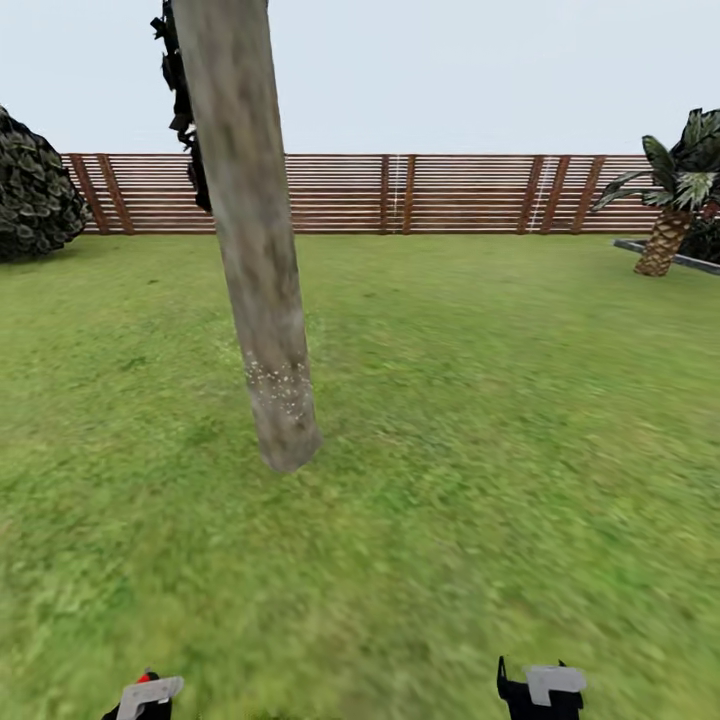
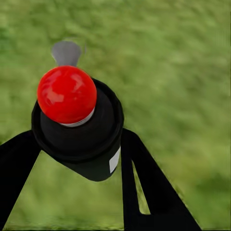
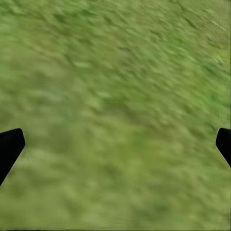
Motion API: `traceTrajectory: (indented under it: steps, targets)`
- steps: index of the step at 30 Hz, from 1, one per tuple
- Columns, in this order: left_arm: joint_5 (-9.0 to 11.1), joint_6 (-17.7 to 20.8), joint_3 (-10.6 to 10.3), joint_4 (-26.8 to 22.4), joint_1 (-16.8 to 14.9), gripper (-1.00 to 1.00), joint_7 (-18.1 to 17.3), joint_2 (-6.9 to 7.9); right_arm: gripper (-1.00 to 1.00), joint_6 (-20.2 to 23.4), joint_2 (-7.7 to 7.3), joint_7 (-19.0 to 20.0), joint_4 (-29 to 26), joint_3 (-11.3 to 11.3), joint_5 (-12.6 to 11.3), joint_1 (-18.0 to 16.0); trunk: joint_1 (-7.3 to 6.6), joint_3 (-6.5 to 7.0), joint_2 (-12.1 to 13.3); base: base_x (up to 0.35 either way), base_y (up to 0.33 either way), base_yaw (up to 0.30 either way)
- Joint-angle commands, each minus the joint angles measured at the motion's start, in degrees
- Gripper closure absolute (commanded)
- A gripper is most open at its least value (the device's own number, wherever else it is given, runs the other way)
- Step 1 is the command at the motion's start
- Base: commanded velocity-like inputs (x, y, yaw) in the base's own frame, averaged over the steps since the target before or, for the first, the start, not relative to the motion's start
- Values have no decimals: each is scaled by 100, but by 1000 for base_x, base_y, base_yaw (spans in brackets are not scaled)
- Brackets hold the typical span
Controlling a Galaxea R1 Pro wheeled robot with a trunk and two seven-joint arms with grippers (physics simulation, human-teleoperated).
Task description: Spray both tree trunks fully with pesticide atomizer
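A thick, pale grey-brown tree trunk (image 1: 255,250) rises from the lawn ahead and a little left, with pale specks low down near its base. In the left wrist view the pesticide atomizer (image 2: 79,130), a dark bottle with a red top, sits between the black fingers (image 2: 144,192) of my left gripper (image 2: 77,159), which is shut on it. In the head view the left gripper (image 1: 145,697) shows at the bottom edge with a bit of red beside it. My right gripper (image 1: 540,690) is at the bottom right; its fingertips (image 3: 10,147) stand wide apart over grass, holding nothing.
Green lawn (image 1: 480,400) spreads all around. A brown slat fence (image 1: 400,193) closes the far side. A dark bush (image 1: 35,195) stands at the far left, a striped palm-like plant (image 1: 670,215) at the far right beside a low grey edge (image 1: 665,255).
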Motion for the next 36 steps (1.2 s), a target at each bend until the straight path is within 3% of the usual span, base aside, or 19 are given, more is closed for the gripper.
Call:
traceTrajectory:
  steps: [1,7,15,19,21,27,36]
  targets:
    - [-25,-15,52,6,-4,100,2,2,-100,-11,30,-44,11,-37,62,-3,-2,-5,-2,-211,0,280]
    - [-8,-24,56,6,-4,100,554,-22,-100,-7,64,-52,13,-36,60,-5,-2,-6,-2,-316,0,280]
    - [13,-6,63,14,-4,100,590,-22,-100,-7,74,-37,15,-32,58,-3,-2,-4,-2,-337,0,282]
    - [337,1,62,22,-4,100,587,-22,-100,-7,90,-43,16,-35,62,-3,-2,5,-2,-338,0,282]
    - [407,4,59,23,-4,100,585,-22,-100,-7,92,-39,16,-31,77,-3,-2,11,-2,-338,0,281]
    - [431,5,57,23,-4,100,586,-22,-100,-7,92,-36,73,-27,86,-3,-2,31,-2,-320,0,280]
    - [432,-11,56,20,-4,100,581,-22,-100,-7,92,-38,86,-27,86,-3,-2,61,-2,-35,0,280]
